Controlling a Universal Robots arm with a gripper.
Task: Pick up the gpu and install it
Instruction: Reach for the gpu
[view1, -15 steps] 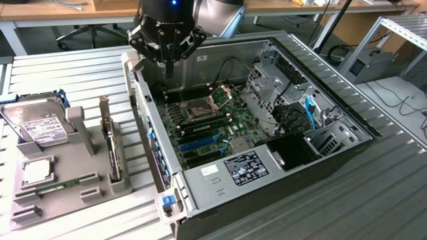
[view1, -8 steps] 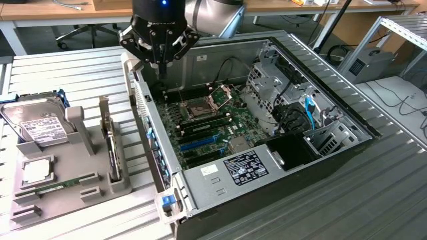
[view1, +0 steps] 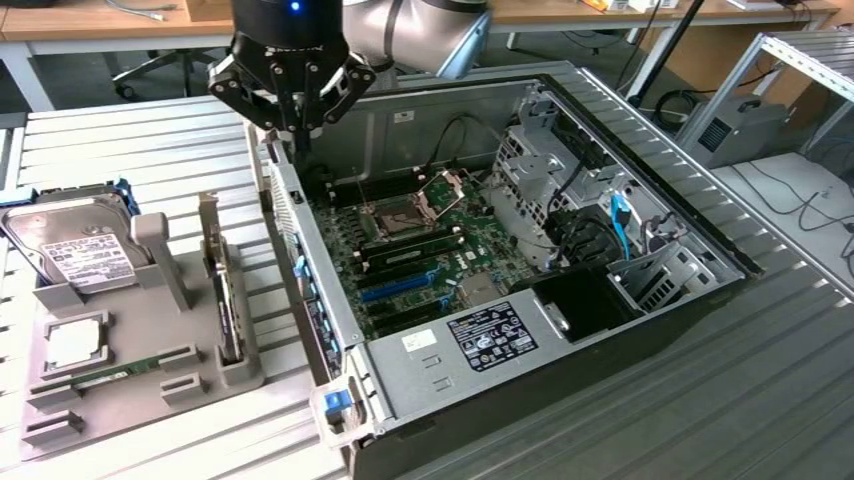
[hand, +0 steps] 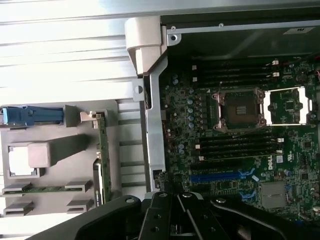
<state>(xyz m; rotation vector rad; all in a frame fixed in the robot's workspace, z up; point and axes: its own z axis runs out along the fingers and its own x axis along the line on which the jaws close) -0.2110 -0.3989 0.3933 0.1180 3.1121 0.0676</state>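
- I read the gripper (view1: 296, 120) as pressed together and pinching nothing. It hovers over the rear wall of the open computer case (view1: 427, 365).
- The gpu (view1: 223, 290) stands on edge in the grey holder (view1: 127, 395). In the exterior view it is at 7 o'clock from the gripper, well apart.
- The hard drive (view1: 74, 248) lies at 9 o'clock of the gpu.

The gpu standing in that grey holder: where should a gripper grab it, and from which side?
Probably its upper long edge, coming straight down from above. The gpu stands on edge in a slot of the grey holder, which hides its lower part, so the thin top edge is free to pinch across both flat faces.
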